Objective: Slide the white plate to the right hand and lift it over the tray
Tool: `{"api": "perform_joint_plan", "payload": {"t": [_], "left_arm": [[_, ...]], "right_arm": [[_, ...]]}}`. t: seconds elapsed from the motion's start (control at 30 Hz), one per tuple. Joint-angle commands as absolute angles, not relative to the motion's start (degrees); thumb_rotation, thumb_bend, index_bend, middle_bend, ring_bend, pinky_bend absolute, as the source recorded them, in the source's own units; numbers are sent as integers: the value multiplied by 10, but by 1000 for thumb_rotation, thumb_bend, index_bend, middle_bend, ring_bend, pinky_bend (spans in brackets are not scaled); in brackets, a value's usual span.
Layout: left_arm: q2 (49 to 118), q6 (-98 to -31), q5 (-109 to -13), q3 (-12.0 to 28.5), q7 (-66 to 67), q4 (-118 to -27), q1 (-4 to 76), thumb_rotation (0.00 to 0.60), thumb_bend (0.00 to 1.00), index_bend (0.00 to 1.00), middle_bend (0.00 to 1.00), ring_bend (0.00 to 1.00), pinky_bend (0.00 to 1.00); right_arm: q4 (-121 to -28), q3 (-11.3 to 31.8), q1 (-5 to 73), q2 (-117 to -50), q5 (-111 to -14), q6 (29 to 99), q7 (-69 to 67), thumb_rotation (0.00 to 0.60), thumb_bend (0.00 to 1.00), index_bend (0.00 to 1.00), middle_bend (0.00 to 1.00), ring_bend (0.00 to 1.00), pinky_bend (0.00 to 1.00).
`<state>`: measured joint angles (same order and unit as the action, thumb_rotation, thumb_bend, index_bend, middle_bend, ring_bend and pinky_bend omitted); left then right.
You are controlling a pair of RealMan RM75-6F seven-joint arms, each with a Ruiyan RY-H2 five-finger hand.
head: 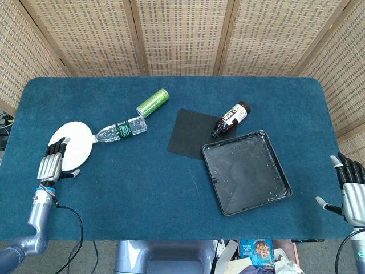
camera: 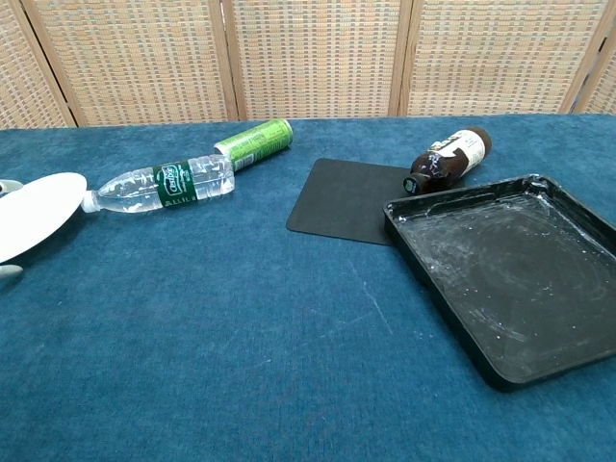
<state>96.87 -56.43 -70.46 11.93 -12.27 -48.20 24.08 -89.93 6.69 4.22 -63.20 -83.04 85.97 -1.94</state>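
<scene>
The white plate (head: 74,142) lies flat at the table's left side, also showing at the left edge of the chest view (camera: 37,212). My left hand (head: 51,162) is over the plate's near-left rim, fingers stretched out and apart, holding nothing. The black tray (head: 246,171) sits right of centre, empty, with a raised rim (camera: 438,289). My right hand (head: 353,191) hangs off the table's near-right corner, fingers spread, empty, well apart from the tray.
A clear water bottle (head: 121,130) lies with its cap touching the plate's right rim. A green can (head: 153,102) lies behind it. A black mat (head: 191,132) and a brown bottle (head: 231,119) sit just behind the tray.
</scene>
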Motion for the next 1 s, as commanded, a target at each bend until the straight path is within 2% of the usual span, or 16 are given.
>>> {"api": "perform_joint_plan", "payload": {"t": [0.03, 0.1, 0.2, 0.27, 0.37, 0.7, 0.87, 1.0], "left_arm": [[989, -542, -683, 132, -123, -455, 253, 600, 231, 13, 0, 0, 0], [998, -531, -677, 135, -120, -440, 259, 600, 230, 32, 0, 0, 0], [1008, -524, -674, 139, -122, -425, 267, 600, 237, 144, 0, 0, 0], [1014, -523, -672, 143, -125, -414, 270, 600, 295, 265, 0, 0, 0], [1022, -527, -667, 149, -127, -399, 273, 600, 392, 377, 0, 0, 0], [1025, -569, -670, 167, -165, -389, 271, 600, 472, 563, 0, 0, 0], [1017, -623, -675, 184, -193, -405, 264, 600, 494, 655, 0, 0, 0], [998, -675, -701, 180, -210, -436, 255, 600, 518, 681, 0, 0, 0]], "right_arm": [[-899, 69, 42, -632, -827, 860, -24, 600, 0, 0, 0, 0, 0], [-898, 70, 42, -633, -825, 861, -27, 600, 0, 0, 0, 0, 0], [-897, 72, 42, -634, -823, 861, -30, 600, 0, 0, 0, 0, 0], [-895, 73, 42, -634, -820, 859, -32, 600, 0, 0, 0, 0, 0], [-892, 75, 43, -635, -816, 857, -38, 600, 0, 0, 0, 0, 0], [-890, 74, 43, -634, -819, 856, -44, 600, 0, 0, 0, 0, 0], [-911, 74, 49, -646, -822, 855, -20, 600, 0, 0, 0, 0, 0], [-912, 75, 45, -653, -817, 861, -11, 600, 0, 0, 0, 0, 0]]}}
